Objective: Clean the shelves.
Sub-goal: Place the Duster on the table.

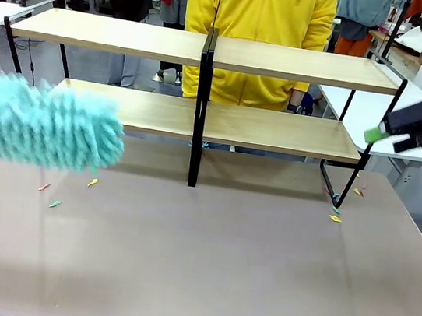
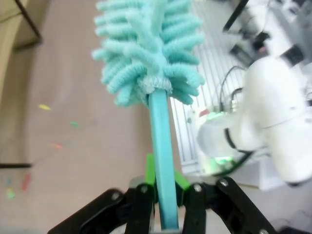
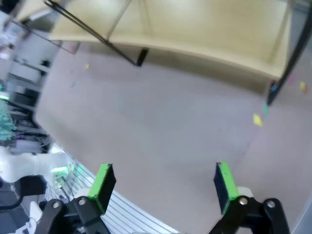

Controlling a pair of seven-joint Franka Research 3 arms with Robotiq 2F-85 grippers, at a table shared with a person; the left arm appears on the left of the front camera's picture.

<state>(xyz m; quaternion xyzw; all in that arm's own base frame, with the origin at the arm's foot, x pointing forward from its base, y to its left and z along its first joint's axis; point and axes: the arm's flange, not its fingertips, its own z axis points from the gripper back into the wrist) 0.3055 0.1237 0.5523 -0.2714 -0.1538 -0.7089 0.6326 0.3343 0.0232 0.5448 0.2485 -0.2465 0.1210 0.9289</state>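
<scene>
The shelves (image 1: 133, 38) stand across the far half of the table: two light-wood tiers on a thin black frame with a black centre post; the right wrist view looks down on the shelves (image 3: 204, 29) from above. A fluffy turquoise duster (image 1: 43, 125) hangs at the left, in front of the lower tier's left end. My left gripper (image 2: 163, 195) is shut on the duster's turquoise handle (image 2: 161, 141). My right gripper (image 1: 379, 133) hovers at the right, beside the shelves' right end, open with nothing between its green pads (image 3: 105, 180).
Small coloured scraps (image 1: 54, 203) lie on the brown tabletop (image 1: 203, 267) at front left and by the rack's right foot (image 1: 335, 218). A person in a yellow hoodie (image 1: 261, 24) stands behind the shelves. White tables flank both sides.
</scene>
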